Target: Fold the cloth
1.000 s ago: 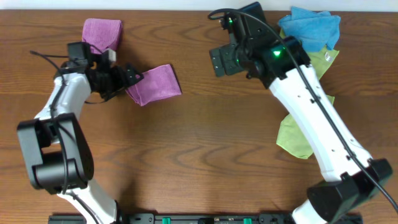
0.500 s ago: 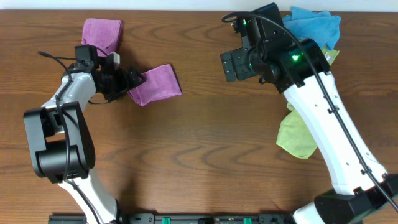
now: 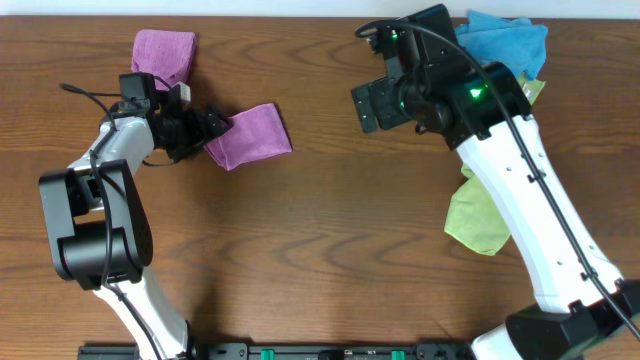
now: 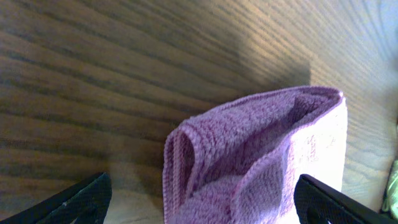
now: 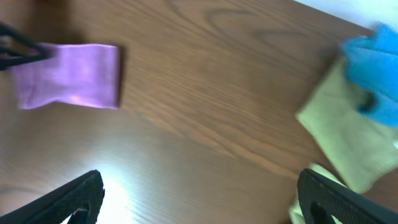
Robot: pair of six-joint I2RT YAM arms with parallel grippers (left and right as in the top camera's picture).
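Note:
The cloth (image 3: 252,135) is purple-magenta and lies folded into a small rectangle on the wooden table, left of centre. My left gripper (image 3: 217,125) is at its left end. In the left wrist view the fingers (image 4: 202,202) are spread wide with the folded cloth (image 4: 261,149) between them, not pinched. My right gripper (image 3: 378,103) hovers open and empty over bare wood at the upper middle. The right wrist view shows its open fingers (image 5: 199,199) and the cloth (image 5: 68,76) far off.
A second purple cloth (image 3: 165,55) lies as a folded pad at the back left. Yellow-green cloths (image 3: 475,220) and a blue cloth (image 3: 500,45) lie at the right, partly under my right arm; they also show in the right wrist view (image 5: 348,137).
My right arm has swung a little to the right and the gripper with it. My left arm's elbow has shifted up; its gripper stays at the cloth's end. The cloth has not moved.

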